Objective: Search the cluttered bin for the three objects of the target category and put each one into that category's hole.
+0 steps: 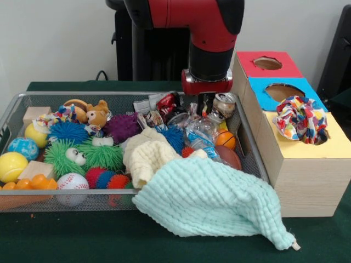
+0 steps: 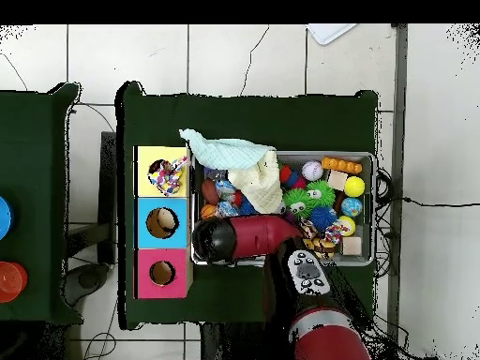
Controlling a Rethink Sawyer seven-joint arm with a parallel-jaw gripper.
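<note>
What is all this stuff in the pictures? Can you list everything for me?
Wire bin: one, grey, on the green table.
Table: one, dark green.
Towel: one, pale mint, draped over the bin's front corner.
Cream cloth: one, in the bin's middle.
Spiky balls: several, blue, green, purple, red, at the bin's left half.
Smooth balls: several, yellow, blue, one white baseball, left end.
Teddy bear: one, brown, at the back.
Wooden blocks: two, tan, left end.
Box with holes: one, with red, blue and yellow tops, beside the bin.
Patterned cloths: at least two, multicoloured, one stuffed in the yellow hole, one in the bin's left half.
Packets and jars: several, at the bin's right.
Arm: one, red and black, its gripper down among the packets.
</note>
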